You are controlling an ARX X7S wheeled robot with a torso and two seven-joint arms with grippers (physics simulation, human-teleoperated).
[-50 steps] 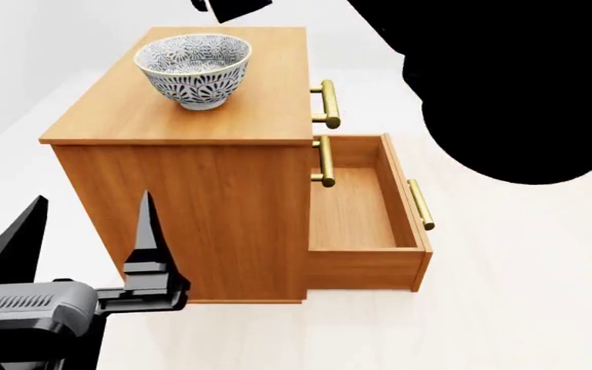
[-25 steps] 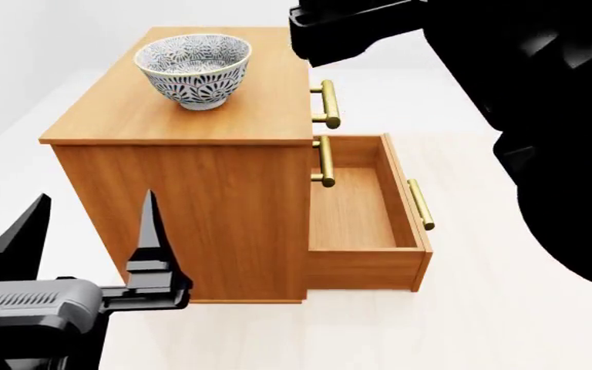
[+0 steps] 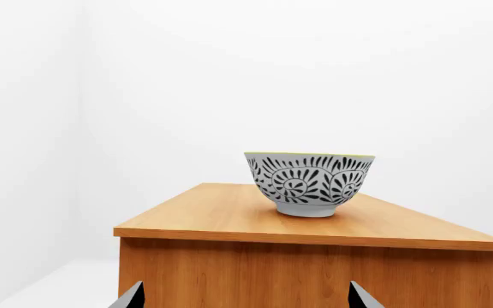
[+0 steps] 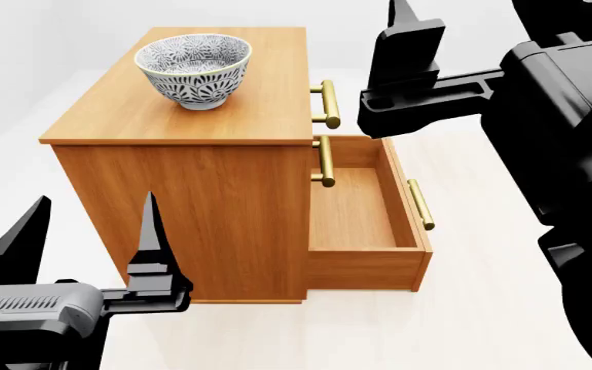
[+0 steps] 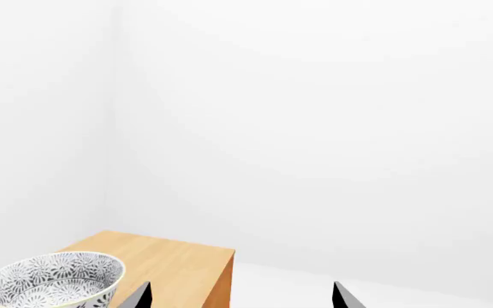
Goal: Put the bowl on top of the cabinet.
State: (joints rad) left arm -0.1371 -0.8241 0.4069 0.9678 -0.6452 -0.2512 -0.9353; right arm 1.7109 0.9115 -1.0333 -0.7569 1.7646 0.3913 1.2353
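The blue-patterned bowl (image 4: 193, 65) stands upright on the flat top of the orange-brown cabinet (image 4: 244, 116), toward its back left part, with nothing touching it. In the left wrist view the bowl (image 3: 309, 183) sits on the cabinet (image 3: 315, 269) top, above and beyond my open left gripper (image 3: 244, 296). That left gripper (image 4: 95, 200) hovers low beside the cabinet's plain side. My right gripper (image 5: 241, 296) is open and empty, up in the air right of the cabinet top; one finger (image 4: 412, 38) points upward. The bowl (image 5: 54, 282) shows off to one side of it.
The cabinet's lowest drawer (image 4: 363, 254) is pulled out and empty, with a brass handle (image 4: 419, 204) on its front. Two more brass handles (image 4: 325, 104) stick out on the shut drawers above. Pale floor (image 4: 481, 308) and white walls surround the cabinet.
My right arm has swung down and to the right, its gripper now showing right of the cabinet top. The bowl and the left gripper have stayed put.
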